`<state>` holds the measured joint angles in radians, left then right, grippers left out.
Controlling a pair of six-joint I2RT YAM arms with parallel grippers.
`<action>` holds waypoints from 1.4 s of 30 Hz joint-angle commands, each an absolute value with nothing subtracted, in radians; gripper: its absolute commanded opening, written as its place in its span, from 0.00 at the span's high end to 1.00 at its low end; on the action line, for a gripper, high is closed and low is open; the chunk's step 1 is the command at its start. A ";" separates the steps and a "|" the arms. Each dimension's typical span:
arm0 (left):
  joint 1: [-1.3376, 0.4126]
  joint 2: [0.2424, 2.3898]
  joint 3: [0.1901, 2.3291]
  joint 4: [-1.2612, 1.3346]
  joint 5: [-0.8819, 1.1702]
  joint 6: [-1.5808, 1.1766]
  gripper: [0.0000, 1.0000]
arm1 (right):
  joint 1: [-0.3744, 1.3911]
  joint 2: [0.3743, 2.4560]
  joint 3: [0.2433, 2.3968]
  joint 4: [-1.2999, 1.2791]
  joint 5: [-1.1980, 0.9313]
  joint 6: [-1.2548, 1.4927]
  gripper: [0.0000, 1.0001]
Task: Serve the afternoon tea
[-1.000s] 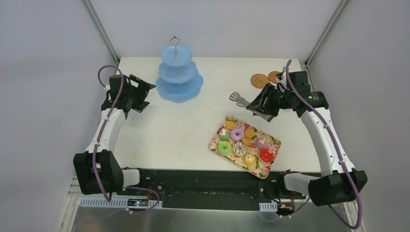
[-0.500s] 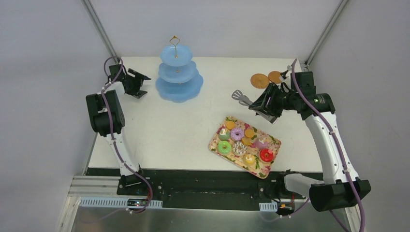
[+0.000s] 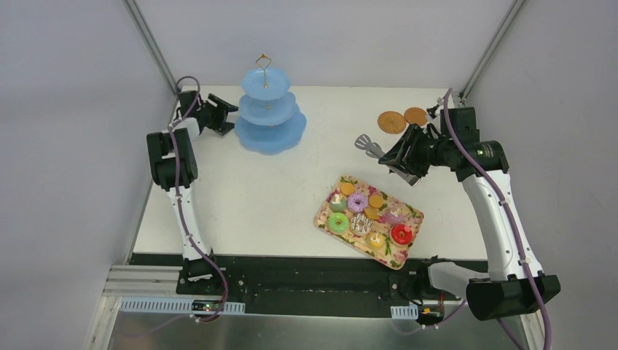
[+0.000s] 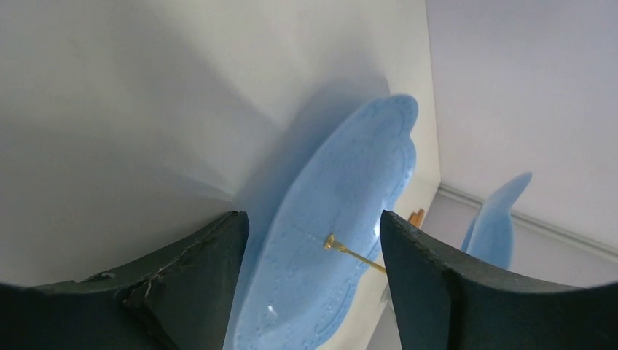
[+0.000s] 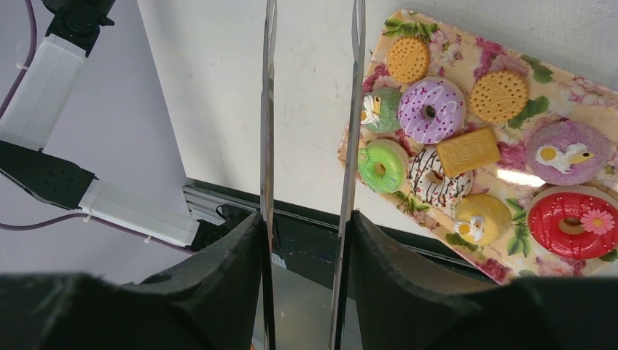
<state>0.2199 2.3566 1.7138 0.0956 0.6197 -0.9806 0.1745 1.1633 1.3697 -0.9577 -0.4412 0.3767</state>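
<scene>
Only the arms have moved over the last second. The toy sweets point(image 3: 368, 217) lie as before, all on the flowered tray point(image 5: 576, 91) at 5 o'clock on the table point(image 3: 255, 189): a purple donut point(image 5: 431, 111), a green donut point(image 5: 380, 166), a red donut point(image 5: 570, 222), orange biscuits and small cupcakes.

By my reading nothing is served yet. The blue three-tier stand point(image 3: 271, 135) at 11 o'clock shows bare tiers, so every piece is left to carry over.

At the tray's 1 o'clock the right gripper point(image 3: 399, 159) is clamped on metal tongs point(image 3: 373, 149). Their blades stand apart, holding nothing, and hang by the tray's edge. They have drifted slightly toward 2 o'clock, nearer the two woven coasters point(image 3: 391, 122).

The left gripper point(image 3: 232, 119) has swung in toward the stand from its 9 o'clock side. Its jaws stand wide, framing the lowest tier's rim with no touch that I can make out.
</scene>
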 commanded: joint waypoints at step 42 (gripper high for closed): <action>0.098 1.727 1.286 -0.322 0.431 -0.730 0.11 | 0.173 1.125 1.221 -1.236 -0.420 0.292 0.54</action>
<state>0.0879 1.8786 1.3209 -0.1791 0.5121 -0.8196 0.1745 1.1671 1.2373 -1.1904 -0.4225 0.2989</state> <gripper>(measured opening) 0.881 0.468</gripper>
